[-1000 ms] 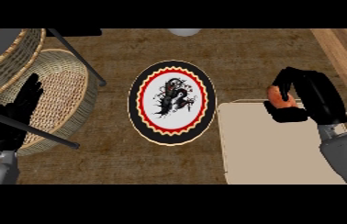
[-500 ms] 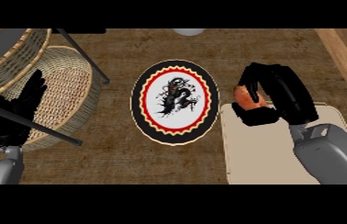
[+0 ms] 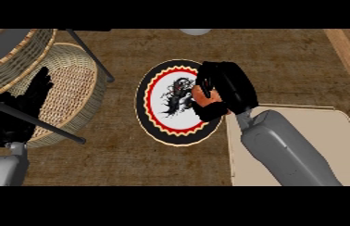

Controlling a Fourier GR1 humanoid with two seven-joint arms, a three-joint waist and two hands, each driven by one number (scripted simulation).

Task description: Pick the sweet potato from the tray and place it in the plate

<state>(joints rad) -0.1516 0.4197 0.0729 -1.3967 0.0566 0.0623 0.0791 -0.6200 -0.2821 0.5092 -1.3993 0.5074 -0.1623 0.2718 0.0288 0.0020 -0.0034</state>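
The right hand (image 3: 226, 88) is over the right part of the plate (image 3: 153, 128), and its black fingers are curled around the sweet potato (image 3: 203, 93), of which only a small orange piece shows between the fingers and the thumb. The sweet potato is therefore above the plate, held in the hand; if it touches the plate or not cannot be told. The plate is round, with a black rim, a red ring and a white middle with a dark figure. The beige tray (image 3: 301, 123) lies at the right, under the grey forearm. The left hand (image 3: 27, 104) rests at the left edge, fingers straight, in front of a wicker basket (image 3: 75, 81).
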